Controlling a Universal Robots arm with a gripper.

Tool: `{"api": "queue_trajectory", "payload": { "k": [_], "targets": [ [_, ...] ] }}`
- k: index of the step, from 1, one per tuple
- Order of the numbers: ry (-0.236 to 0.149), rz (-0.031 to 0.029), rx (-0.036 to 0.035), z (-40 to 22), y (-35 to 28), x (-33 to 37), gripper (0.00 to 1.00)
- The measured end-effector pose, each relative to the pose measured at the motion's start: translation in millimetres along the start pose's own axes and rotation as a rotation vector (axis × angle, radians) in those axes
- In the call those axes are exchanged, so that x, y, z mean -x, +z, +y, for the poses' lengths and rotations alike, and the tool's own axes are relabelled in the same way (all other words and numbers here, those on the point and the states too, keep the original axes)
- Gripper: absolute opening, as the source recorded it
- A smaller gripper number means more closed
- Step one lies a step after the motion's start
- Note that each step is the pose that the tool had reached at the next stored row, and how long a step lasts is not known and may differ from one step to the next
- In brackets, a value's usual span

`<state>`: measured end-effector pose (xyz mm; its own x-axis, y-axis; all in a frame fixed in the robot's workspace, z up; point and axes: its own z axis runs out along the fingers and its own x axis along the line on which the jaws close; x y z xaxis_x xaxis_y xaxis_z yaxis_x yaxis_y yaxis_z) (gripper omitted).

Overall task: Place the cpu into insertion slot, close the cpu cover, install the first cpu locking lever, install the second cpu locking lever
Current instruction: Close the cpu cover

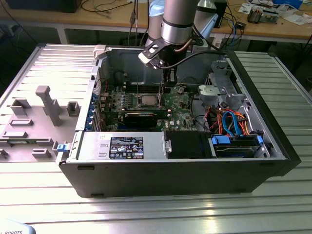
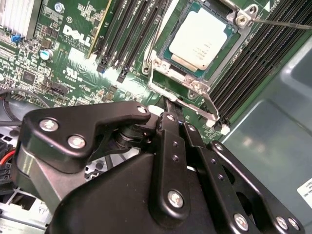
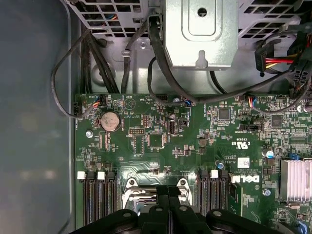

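cpu (image 2: 201, 40) lies flat in the slot (image 2: 210, 73) on the green board (image 3: 161, 146) | cover (image 2: 196, 87) is the silver frame round it, cannot tell if fully down | gripper (image 2: 173, 109) tip just beside the cover's edge, jaws closed together | exterior view: gripper at 1 o'clock from cpu, inside the open case (image 1: 195, 170)

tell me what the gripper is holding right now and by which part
Nothing, as far as shows: the gripper is shut with no thing between its fingers, its tips close to the silver frame around the cpu.
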<state>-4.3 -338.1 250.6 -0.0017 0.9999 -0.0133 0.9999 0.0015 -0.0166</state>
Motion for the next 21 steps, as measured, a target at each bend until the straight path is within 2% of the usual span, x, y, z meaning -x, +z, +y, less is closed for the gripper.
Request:
{"api": "queue_trajectory", "payload": {
  "k": [17,18,20,21],
  "targets": [
    [0.000,0.0001,0.0001,-2.7,0.1,0.0,0.11],
    [0.000,0.0000,0.0000,-4.2,0.1,0.0,0.11],
    [0.000,-0.0001,0.0000,-14.6,0.7,0.0,0.11],
    [0.000,0.0000,0.0001,-17.1,1.0,0.0,0.11]
  ]
}}
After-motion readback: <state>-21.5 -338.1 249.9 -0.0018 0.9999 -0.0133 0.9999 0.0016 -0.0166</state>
